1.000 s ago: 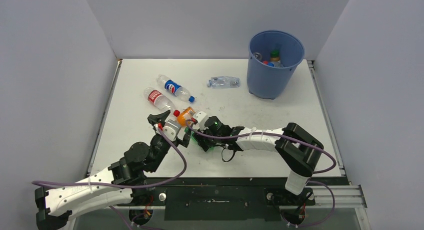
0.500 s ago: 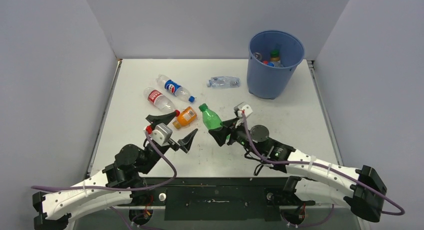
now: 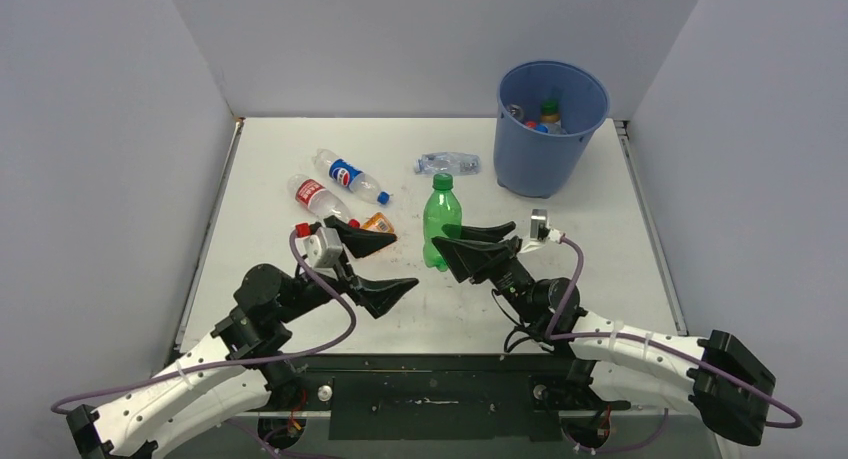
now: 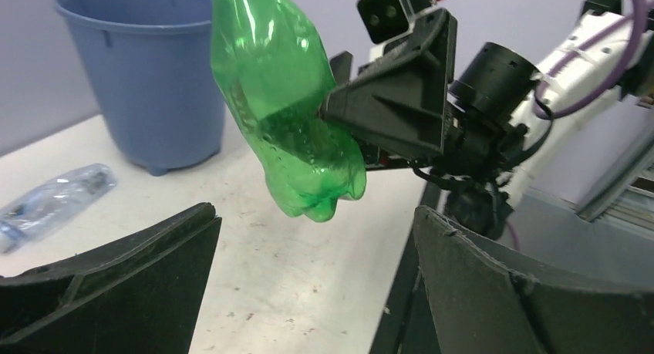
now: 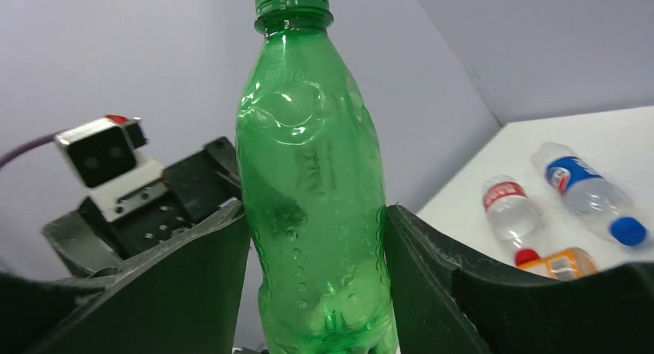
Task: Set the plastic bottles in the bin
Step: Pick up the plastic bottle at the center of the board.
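Observation:
My right gripper [image 3: 452,247] is shut on the green bottle [image 3: 440,217] and holds it upright above the table middle; it shows in the right wrist view [image 5: 312,184] and the left wrist view [image 4: 289,107]. My left gripper [image 3: 385,264] is open and empty, just left of it. The blue bin [image 3: 548,129] stands at the back right with several bottles inside. On the table lie a red-label bottle [image 3: 314,196], a blue-label bottle [image 3: 349,176], an orange juice bottle [image 3: 379,222] and a clear bottle [image 3: 448,163].
Grey walls close in the table on the left, back and right. The black rail [image 3: 440,379] with both arm bases runs along the near edge.
My right gripper has lifted the green bottle and turned it from tilted to upright, moving slightly toward the back. My left gripper has stayed open and moved right toward the orange bottle.

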`<state>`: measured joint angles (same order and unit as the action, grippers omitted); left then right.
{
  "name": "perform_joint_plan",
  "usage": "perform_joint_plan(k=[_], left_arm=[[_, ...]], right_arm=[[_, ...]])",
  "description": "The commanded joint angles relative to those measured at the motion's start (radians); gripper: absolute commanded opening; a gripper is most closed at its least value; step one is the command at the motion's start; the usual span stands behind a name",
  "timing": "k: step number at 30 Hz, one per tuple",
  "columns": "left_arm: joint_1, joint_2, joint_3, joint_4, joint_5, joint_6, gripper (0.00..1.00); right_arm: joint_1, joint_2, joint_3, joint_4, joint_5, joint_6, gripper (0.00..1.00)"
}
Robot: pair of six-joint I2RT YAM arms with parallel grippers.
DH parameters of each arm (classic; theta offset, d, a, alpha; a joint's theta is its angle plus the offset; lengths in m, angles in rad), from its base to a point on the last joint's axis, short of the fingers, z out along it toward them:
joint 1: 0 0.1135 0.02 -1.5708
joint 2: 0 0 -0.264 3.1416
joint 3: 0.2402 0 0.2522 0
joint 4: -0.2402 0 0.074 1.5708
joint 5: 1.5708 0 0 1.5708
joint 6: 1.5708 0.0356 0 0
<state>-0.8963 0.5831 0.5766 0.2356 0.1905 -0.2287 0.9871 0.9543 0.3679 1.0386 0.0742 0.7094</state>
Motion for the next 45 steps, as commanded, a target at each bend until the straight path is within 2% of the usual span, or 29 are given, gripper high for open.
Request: perform_joint_plan(k=[1, 11, 22, 27, 30, 35, 39, 40, 42, 45], left_arm=[[0.026, 0.036, 0.049, 0.086, 0.209, -0.09, 0.96], [0.033, 0.042, 0.027, 0.163, 0.301, -0.139, 0.96], [0.037, 0.068, 0.054, 0.08, 0.203, -0.106, 0.96], [0.037, 0.088, 0.063, 0.064, 0.211, -0.103, 0.96], [0.037, 0.093, 0.066, 0.056, 0.217, -0.093, 1.0], [0.037, 0.092, 0.065, 0.061, 0.238, -0.081, 0.77], [0.036, 0.097, 0.064, 0.062, 0.262, -0.069, 0.42], [0.036, 0.097, 0.066, 0.061, 0.267, -0.064, 0.35], [0.035, 0.097, 0.065, 0.056, 0.272, -0.055, 0.26], [0.031, 0.096, 0.065, 0.056, 0.281, -0.042, 0.11]], right_arm=[[-0.006, 0.055, -0.011, 0.355, -0.111, 0.117, 0.05], [0.003, 0.192, 0.014, 0.503, -0.186, 0.172, 0.05], [0.061, 0.287, 0.069, 0.541, -0.211, 0.126, 0.05], [0.085, 0.318, 0.1, 0.544, -0.229, 0.115, 0.05], [0.09, 0.337, 0.104, 0.567, -0.235, 0.123, 0.05], [0.096, 0.34, 0.109, 0.552, -0.246, 0.125, 0.05], [0.096, 0.323, 0.101, 0.528, -0.239, 0.113, 0.05], [0.096, 0.312, 0.099, 0.505, -0.238, 0.103, 0.09], [0.096, 0.275, 0.103, 0.43, -0.239, 0.075, 0.24], [0.096, 0.199, 0.133, 0.238, -0.248, 0.024, 0.54]])
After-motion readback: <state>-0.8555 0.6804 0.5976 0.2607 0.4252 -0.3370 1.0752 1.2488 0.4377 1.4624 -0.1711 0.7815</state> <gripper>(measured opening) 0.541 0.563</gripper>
